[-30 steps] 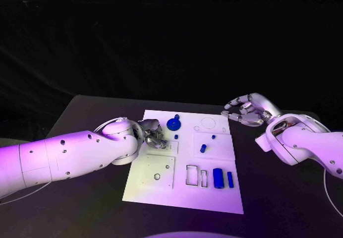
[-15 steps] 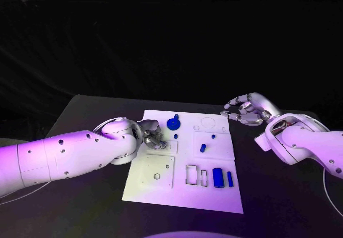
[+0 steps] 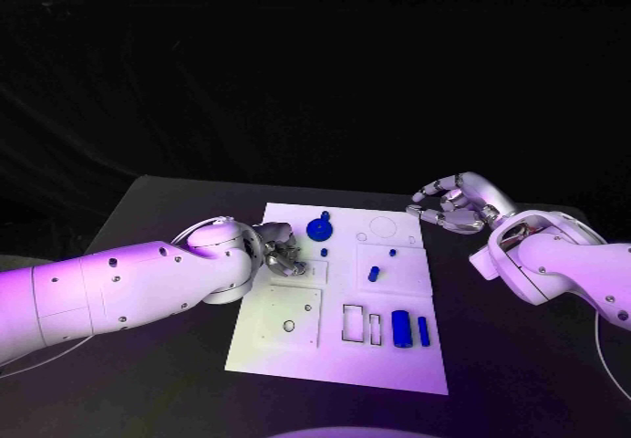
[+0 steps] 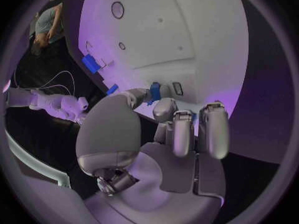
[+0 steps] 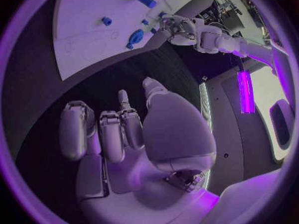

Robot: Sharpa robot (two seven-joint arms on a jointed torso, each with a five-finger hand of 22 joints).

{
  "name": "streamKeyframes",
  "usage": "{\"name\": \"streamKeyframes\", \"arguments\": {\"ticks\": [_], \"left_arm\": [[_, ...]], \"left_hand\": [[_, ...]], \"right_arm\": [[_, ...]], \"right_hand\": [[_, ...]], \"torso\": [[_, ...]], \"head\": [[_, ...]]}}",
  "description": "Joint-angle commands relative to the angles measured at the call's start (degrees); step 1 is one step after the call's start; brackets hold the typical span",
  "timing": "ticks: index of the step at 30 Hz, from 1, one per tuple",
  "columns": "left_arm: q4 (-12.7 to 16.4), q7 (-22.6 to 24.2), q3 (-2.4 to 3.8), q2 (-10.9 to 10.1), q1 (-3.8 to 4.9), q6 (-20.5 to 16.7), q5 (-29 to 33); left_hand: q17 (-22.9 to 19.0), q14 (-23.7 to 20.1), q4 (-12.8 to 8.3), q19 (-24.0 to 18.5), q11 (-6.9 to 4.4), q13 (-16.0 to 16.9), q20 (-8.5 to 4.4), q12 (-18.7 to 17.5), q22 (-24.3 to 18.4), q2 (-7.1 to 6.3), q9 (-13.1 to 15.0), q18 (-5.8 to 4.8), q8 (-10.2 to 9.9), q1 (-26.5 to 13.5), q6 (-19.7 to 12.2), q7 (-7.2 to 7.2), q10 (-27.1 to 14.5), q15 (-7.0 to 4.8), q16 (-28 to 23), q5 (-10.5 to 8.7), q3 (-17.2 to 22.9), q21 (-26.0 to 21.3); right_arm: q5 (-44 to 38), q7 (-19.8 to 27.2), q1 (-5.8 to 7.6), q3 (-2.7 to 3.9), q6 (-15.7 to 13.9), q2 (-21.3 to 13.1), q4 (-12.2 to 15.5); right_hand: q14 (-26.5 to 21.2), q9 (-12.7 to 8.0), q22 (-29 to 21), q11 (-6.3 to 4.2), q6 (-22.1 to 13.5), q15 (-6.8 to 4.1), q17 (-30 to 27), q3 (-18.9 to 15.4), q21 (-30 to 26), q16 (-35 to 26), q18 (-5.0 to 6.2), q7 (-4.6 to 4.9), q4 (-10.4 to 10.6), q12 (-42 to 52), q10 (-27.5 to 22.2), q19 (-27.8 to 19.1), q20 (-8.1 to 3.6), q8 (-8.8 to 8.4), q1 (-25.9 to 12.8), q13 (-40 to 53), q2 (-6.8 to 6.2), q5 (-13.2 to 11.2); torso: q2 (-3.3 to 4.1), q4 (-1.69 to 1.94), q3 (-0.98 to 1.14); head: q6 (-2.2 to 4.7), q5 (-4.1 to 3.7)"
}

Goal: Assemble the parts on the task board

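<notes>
Left hand (image 3: 280, 253) stays pinching a blue part (image 4: 154, 92) over the task board (image 3: 395, 365); nothing moved.

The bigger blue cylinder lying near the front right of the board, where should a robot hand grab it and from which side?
Judging by its pose, take the larger blue cylinder across its middle from above. It lies flat on the task board, long axis running front to back, with a slimmer blue cylinder close alongside, so fingers fit best on its curved flanks.
</notes>
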Motion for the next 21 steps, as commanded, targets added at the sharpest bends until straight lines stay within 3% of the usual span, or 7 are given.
{"name": "streamKeyframes", "arguments": {"ticks": [1, 7, 21], "left_arm": [[-0.12, -1.40, -0.57, 0.15, -0.66, 3.08, 0.58], [-0.31, -1.44, -0.57, 0.36, -0.65, 3.25, 0.96], [-0.69, -1.49, -0.56, 0.64, -0.64, 4.08, 1.92]], "left_hand": [[15.10, 6.06, -8.02, 0.58, 0.08, 0.10, 0.07, -0.04, 0.47, 0.71, 0.01, -0.51, 0.22, 0.83, 0.18, -0.40, -0.07, 0.10, 0.19, -0.20, 8.01, 0.28], [15.10, 6.06, -7.55, 0.57, 0.09, 0.22, 0.09, 0.06, 0.47, 0.68, -0.02, -0.51, 0.21, 0.41, 0.31, -0.42, 0.03, 0.11, 0.19, -0.25, 7.58, 0.27], [15.10, 6.06, -3.60, 0.53, -0.26, 0.97, -0.08, 0.66, 0.37, -0.12, -0.42, -0.47, -0.04, -3.01, 1.14, -0.96, 0.30, -0.13, 0.19, 0.02, 3.98, 0.15]], "right_arm": [[-0.55, 0.42, -0.07, 0.00, 0.65, 0.04, 0.02], [-0.55, 0.42, -0.08, 0.00, 0.64, 0.06, 0.03], [-0.55, 0.34, -0.09, 0.00, 0.65, 0.01, 0.03]], "right_hand": [[4.52, 0.08, 5.50, -0.25, -0.22, -0.26, 8.53, -0.43, -0.31, -0.31, 0.38, -0.07, -0.01, -0.15, -0.02, -0.05, -0.37, 0.31, -0.87, 7.20, 0.07, -0.06], [4.52, 0.08, 5.50, -0.25, -0.22, -0.26, 8.53, -0.43, -0.31, -0.31, 0.38, -0.07, -0.01, -0.15, -0.02, -0.05, -0.37, 0.31, -0.87, 7.20, 0.07, -0.06], [4.50, 0.08, 5.54, -0.26, -0.25, -0.27, 8.44, -0.45, -0.26, -0.35, 0.37, -0.07, -0.03, -0.17, -0.03, -0.01, -0.37, 0.34, -0.96, 7.18, 0.10, -0.02]], "torso": [[0.05, 0.02, 0.01], [0.10, -0.06, 0.04], [0.04, -0.04, 0.06]], "head": [[0.04, -0.02], [-0.05, 0.02], [-0.20, -0.30]]}}
